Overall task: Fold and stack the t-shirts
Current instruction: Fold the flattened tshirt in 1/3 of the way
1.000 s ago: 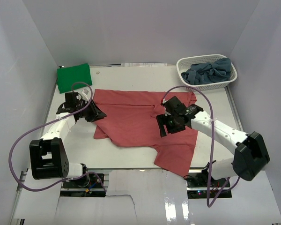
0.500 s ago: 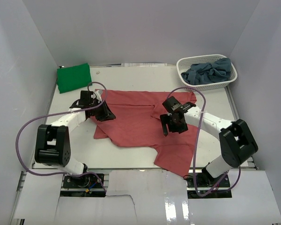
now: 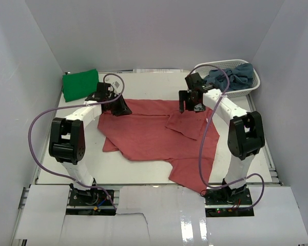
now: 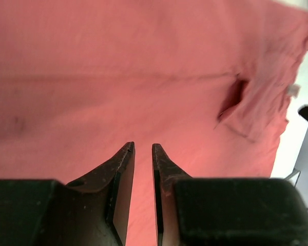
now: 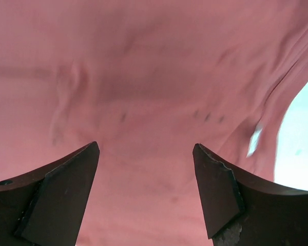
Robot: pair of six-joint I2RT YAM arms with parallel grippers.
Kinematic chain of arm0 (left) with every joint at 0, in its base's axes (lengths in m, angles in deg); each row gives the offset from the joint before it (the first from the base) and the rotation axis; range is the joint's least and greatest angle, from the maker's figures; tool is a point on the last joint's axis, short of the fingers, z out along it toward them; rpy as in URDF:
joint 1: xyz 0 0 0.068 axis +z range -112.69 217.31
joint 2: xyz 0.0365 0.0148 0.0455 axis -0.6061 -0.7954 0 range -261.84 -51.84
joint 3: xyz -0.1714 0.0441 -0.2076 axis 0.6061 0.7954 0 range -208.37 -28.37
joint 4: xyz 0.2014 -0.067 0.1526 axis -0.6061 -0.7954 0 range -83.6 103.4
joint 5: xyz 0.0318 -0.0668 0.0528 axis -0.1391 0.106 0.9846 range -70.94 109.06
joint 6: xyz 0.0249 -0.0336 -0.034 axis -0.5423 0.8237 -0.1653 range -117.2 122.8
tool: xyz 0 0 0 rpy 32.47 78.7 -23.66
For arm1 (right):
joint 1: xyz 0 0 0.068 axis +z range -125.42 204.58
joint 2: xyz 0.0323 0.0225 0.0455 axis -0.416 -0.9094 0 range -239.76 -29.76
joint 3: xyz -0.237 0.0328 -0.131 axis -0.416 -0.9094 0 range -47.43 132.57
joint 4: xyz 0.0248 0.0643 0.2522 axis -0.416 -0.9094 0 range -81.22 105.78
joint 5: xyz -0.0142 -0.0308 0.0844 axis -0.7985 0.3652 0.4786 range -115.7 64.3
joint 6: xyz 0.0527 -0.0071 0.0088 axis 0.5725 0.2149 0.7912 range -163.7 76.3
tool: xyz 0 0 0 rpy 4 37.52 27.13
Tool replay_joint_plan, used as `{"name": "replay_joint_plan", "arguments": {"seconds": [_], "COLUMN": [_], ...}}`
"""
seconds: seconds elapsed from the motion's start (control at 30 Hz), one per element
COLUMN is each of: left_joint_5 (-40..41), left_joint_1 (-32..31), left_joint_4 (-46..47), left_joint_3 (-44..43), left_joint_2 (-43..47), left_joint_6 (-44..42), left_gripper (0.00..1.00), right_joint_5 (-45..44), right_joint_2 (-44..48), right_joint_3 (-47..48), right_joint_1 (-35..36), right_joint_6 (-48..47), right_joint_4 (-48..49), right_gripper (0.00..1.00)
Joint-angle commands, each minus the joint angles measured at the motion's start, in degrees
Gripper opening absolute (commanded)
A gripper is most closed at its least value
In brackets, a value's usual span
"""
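A salmon-red t-shirt (image 3: 143, 136) lies spread across the middle of the table, with a flap of it (image 3: 187, 123) folded over on its right half. My left gripper (image 3: 124, 109) hangs over the shirt's far left edge. In the left wrist view this gripper (image 4: 142, 146) has only a narrow gap between its fingers, nothing is in that gap, and red cloth (image 4: 143, 77) lies below. My right gripper (image 3: 190, 106) is over the shirt's far right part. It stands wide open (image 5: 146, 146) above the cloth (image 5: 143, 66) and holds nothing.
A folded bright green t-shirt (image 3: 80, 84) lies at the far left corner. A white lattice basket (image 3: 204, 77) at the far right holds crumpled grey-blue t-shirts (image 3: 231, 78). The red shirt's near right corner (image 3: 192, 177) reaches the table's front edge.
Both arms have swung away from me towards the shirt's far edge, the right one from mid-shirt to the far right. The left jaws have narrowed slightly.
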Motion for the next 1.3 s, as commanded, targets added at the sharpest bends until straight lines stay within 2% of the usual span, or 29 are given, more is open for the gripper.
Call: {"name": "replay_joint_plan", "arguments": {"seconds": [0.0,0.2,0.5,0.73,1.27], "left_joint_5": [1.0,2.4,2.6,3.0,3.5], "left_joint_1": [-1.1,-1.3,-1.3,-1.2,-1.2], "left_joint_4": [-2.1,-2.8,-4.0,-4.1,-4.5], "left_joint_3": [-4.5,-3.6,-4.0,-3.1,-2.3], "left_joint_2": [0.6,3.2,3.8,4.5,5.2], "left_joint_6": [-0.5,-1.5,-2.7,-3.4,-3.9], "left_gripper": [0.31,0.32,0.32,0.32,0.33], "right_joint_5": [0.1,-0.3,-2.1,-3.5,1.2], "right_joint_2": [-5.5,-13.6,-19.3,-24.3,-31.9], "right_joint_3": [7.1,17.7,25.5,32.6,43.5], "right_joint_1": [-6.0,-14.5,-21.7,-24.0,-29.3], "right_joint_6": [-1.2,-1.5,-2.8,-3.2,-3.3], "right_joint_4": [-1.4,-4.6,-4.6,-4.2,-1.7], "right_gripper": [0.8,0.79,0.79,0.79,0.81]}}
